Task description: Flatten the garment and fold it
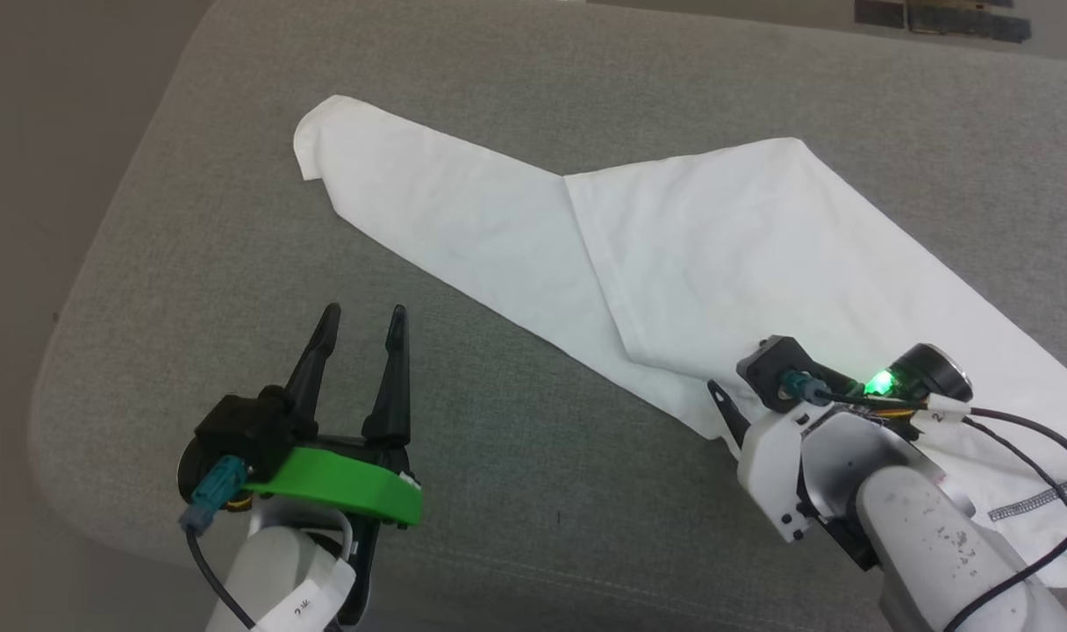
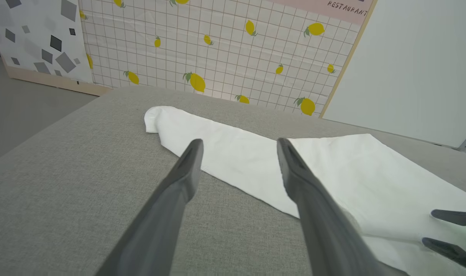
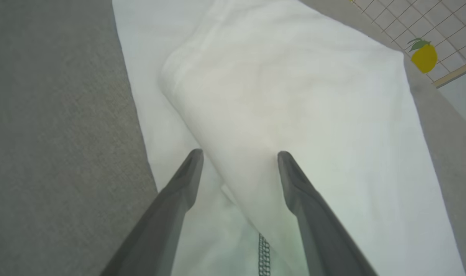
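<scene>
In the head view, the white thin-fabric T-shirt with dark grey zigzag stitching point(image 1: 718, 237) lies on the grey fabric-upholstered bench point(image 1: 235, 219). It forms a long smooth band running from far left to near right, with a broad panel turned back across its middle. By the look of it, the flattening is still under way and the turned-back panel is yet to be opened out. Folding the T-shirt into a compact bundle comes after that. The left gripper point(image 1: 362, 312) hangs over bare bench just beside the shirt's near edge, its jaws spread wide and empty. The right gripper point(image 1: 728, 412) hangs above the near edge of the cloth.

In the left wrist view, the left jaws stand well apart with nothing between them, aimed at the band's near edge.

In the right wrist view, the right jaws gape over the turned-back panel's edge and clasp nothing. Whether their tips touch the cloth I cannot tell.
</scene>
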